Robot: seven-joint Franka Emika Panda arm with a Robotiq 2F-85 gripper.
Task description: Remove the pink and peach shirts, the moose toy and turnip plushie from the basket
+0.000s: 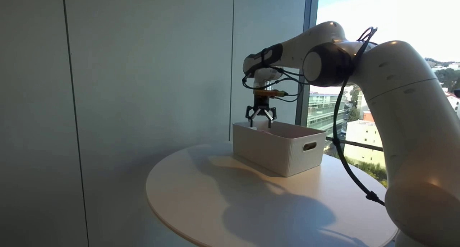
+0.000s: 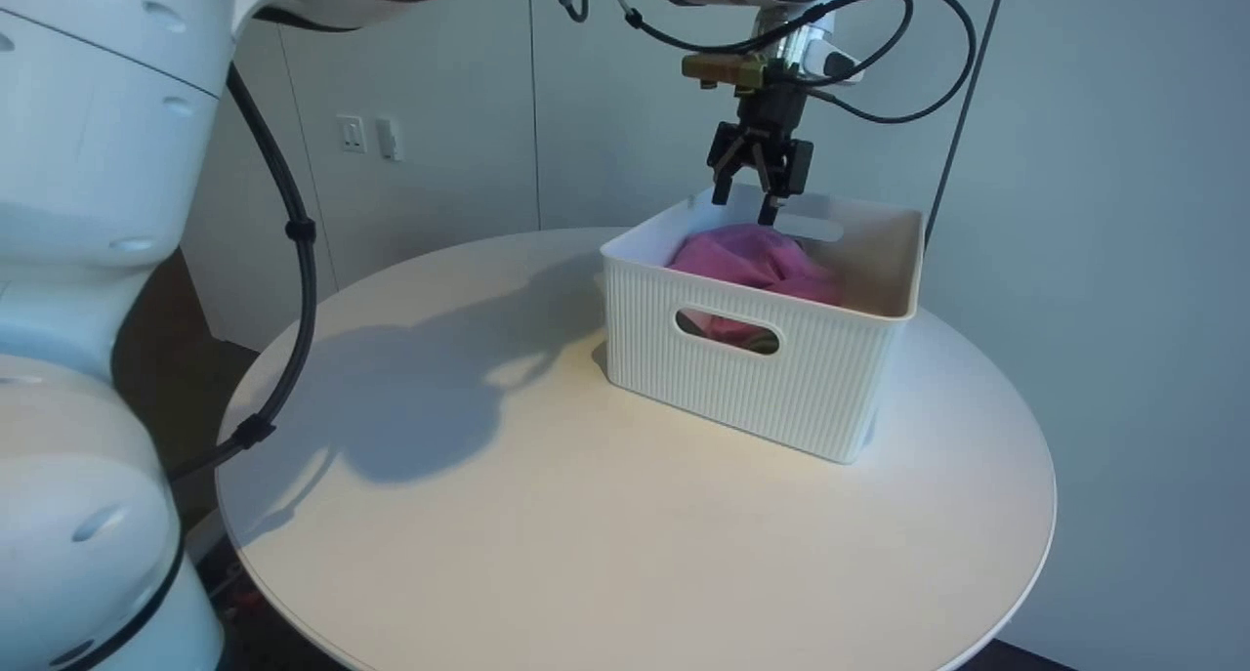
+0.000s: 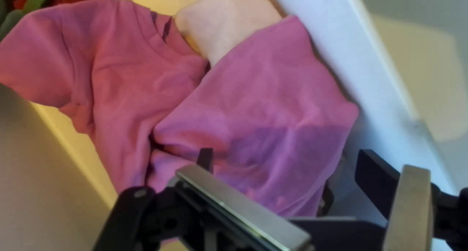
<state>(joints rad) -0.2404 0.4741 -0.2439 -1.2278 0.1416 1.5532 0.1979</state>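
1. Looking at a super rumpled pink shirt, folded over itself, purplish where shaded.
2. Sits inside the white basket.
3. Seeing the gripper above, with fingers wide apart.

The table was round and pale. On it, in both exterior views, stood the basket (white, with ribbed sides), upright and off-centre, close to the edge. A broad bluish shadow fell across the table and met the basket's base; the lit part looked warmer in tone.
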